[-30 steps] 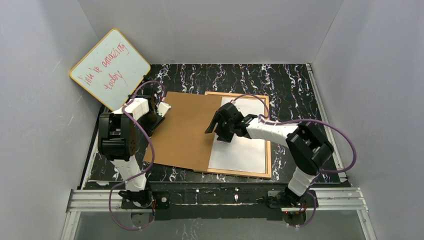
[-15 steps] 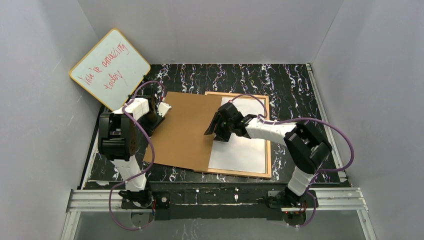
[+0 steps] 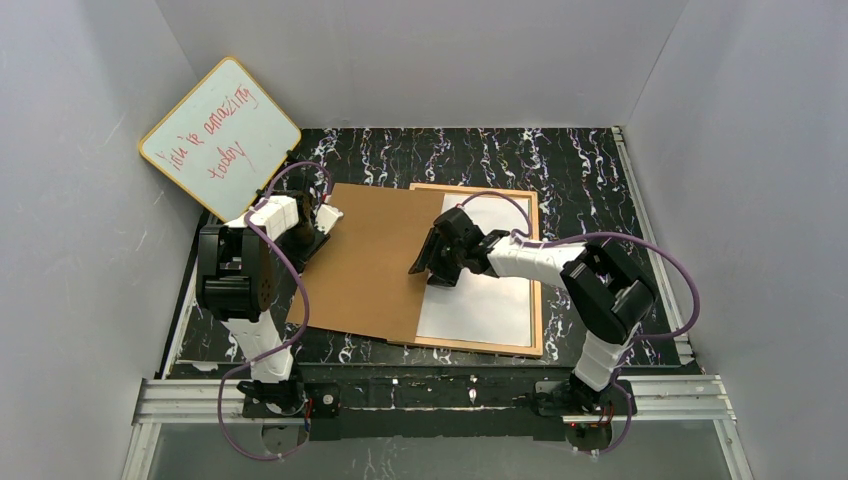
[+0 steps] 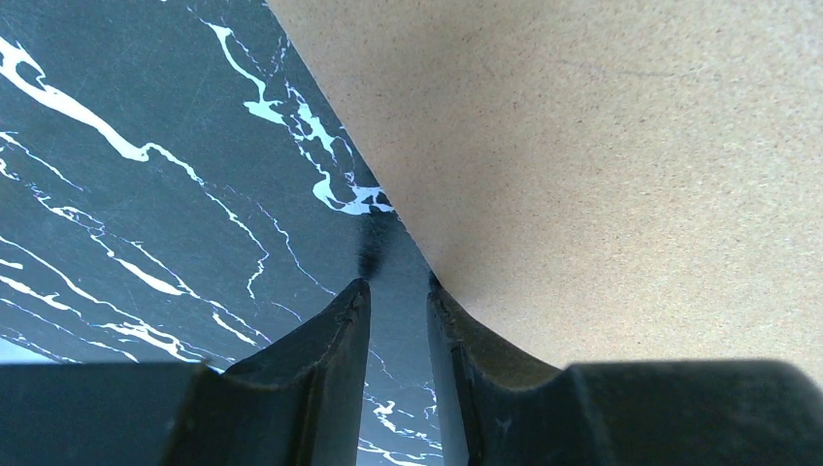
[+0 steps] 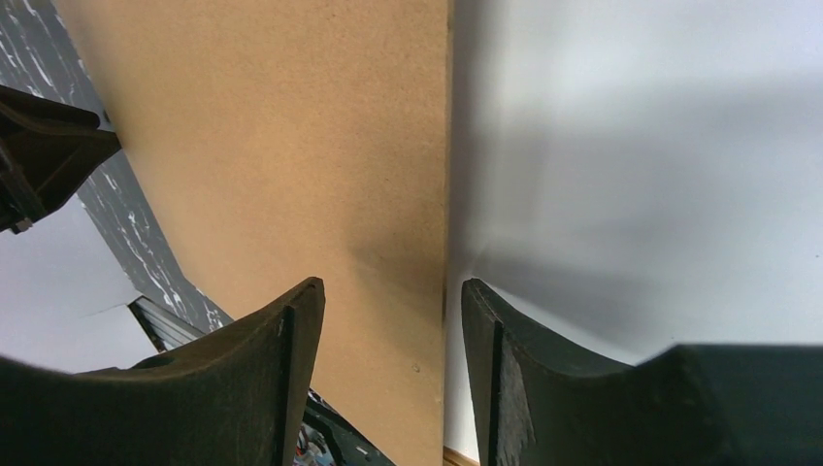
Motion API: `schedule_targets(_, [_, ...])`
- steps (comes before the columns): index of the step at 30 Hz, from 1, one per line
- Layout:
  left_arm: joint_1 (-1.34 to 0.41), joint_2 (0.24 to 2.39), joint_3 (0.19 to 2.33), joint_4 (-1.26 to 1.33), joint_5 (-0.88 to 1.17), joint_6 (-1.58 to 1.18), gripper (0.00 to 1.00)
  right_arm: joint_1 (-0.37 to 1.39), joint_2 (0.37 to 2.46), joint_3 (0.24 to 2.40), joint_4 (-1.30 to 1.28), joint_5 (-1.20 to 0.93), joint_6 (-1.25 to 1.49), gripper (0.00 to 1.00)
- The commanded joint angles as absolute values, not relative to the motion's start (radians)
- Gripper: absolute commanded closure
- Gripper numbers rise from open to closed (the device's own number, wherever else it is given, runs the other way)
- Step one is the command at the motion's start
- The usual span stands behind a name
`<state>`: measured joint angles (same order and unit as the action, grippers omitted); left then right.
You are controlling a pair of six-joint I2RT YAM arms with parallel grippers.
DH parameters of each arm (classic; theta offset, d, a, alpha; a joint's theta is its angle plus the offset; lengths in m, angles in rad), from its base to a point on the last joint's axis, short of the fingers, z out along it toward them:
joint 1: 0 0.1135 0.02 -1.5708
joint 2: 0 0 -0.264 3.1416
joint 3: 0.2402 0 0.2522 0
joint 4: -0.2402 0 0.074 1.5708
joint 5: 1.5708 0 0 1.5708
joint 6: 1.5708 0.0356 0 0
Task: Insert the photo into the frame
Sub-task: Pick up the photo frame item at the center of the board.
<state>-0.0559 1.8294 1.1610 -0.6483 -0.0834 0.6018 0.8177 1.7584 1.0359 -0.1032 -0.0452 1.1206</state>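
The photo [image 3: 490,292] lies white back up inside the light-wood frame [image 3: 537,300] on the table. A brown backing board [image 3: 365,262] lies tilted across the frame's left part and covers that side of the photo. My right gripper [image 3: 428,268] is open and low over the board's right edge. In the right wrist view [image 5: 388,283] one finger is over the board [image 5: 291,126] and the other over the photo [image 5: 631,146]. My left gripper [image 3: 318,228] sits at the board's left edge. Its jaws [image 4: 398,286] stand narrowly open with only table between them, and one finger touches the board [image 4: 631,146].
A yellow-rimmed whiteboard [image 3: 220,135] with red writing leans in the back left corner. The black marbled table [image 3: 580,170] is enclosed by grey walls on three sides. A metal rail [image 3: 430,395] runs along the near edge by the arm bases.
The right gripper's jaws have narrowed and its elbow has shifted slightly left, the gripper staying at the board's right edge. The left arm, board and photo have not visibly moved.
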Motion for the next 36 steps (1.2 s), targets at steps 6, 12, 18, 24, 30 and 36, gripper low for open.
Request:
schedule_targets(6, [-0.072, 1.928, 1.091, -0.698, 0.063, 0.575, 0.73, 0.816, 1.752, 1.048, -0.064, -0.056, 1.123, 0.42])
schedule_targets(12, [-0.072, 1.925, 1.089, -0.7, 0.063, 0.578, 0.73, 0.816, 1.769, 1.058, -0.049, -0.079, 1.135, 0.47])
schedule_targets(18, [-0.072, 1.93, 1.09, -0.706, 0.073, 0.578, 0.74, 0.816, 1.767, 1.021, 0.032, -0.117, 1.168, 0.49])
schedule_targets(24, [-0.072, 1.931, 1.09, -0.728, 0.087, 0.593, 0.74, 0.81, 1.681, 0.91, 0.307, -0.191, 1.228, 0.54])
schedule_targets(30, [-0.072, 1.923, 1.084, -0.74, 0.101, 0.599, 0.74, 0.811, 1.622, 0.869, 0.504, -0.254, 1.277, 0.58])
schedule_targets(36, [-0.072, 1.904, 1.081, -0.761, 0.143, 0.591, 0.74, 0.813, 1.626, 0.836, 0.636, -0.283, 1.328, 0.53])
